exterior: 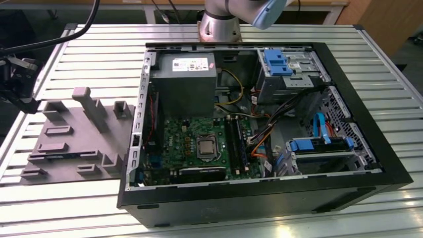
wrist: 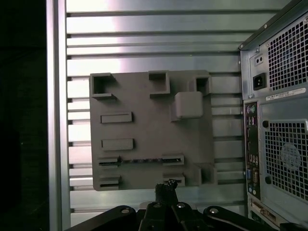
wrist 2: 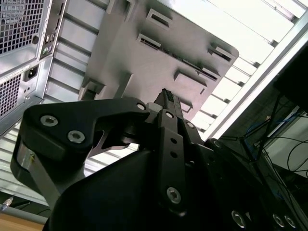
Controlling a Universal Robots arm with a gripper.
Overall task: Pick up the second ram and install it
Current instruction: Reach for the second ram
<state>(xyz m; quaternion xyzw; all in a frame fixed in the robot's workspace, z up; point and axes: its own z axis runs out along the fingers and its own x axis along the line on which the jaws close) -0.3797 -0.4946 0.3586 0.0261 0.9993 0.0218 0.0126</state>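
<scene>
One stick to report: the second ram [wrist: 140, 160] sits in the grey holder tray [wrist: 144, 101], seen edge-on in the first wrist view as a thin dark line between two slotted blocks [wrist: 109, 160].

Tool [wrist: 166, 186]: jaws look drawn together with nothing between them. It hangs over the tray edge near that row, apart from the stick.

Around it:
- Tray also has a tall upright [exterior: 82, 99] on the side away from the stick.
- More slotted blocks in rows beside the ram's row.
- PC case [exterior: 264, 203] lies on its side, open face up, just beside the tray. Its rear panel [wrist: 288, 72] faces the tray.
- Inside the case: green motherboard [exterior: 191, 130], grey power supply [exterior: 184, 79], blue drive caddies [exterior: 278, 62], and loose cables [exterior: 259, 146] draped between board and drive bays.

Surface: slatted aluminium table [exterior: 99, 44], which carries both tray and case. The robot base [exterior: 219, 25] is mounted at its far edge in the exterior view. Wood-toned furniture [exterior: 377, 20] stands behind the table.
</scene>
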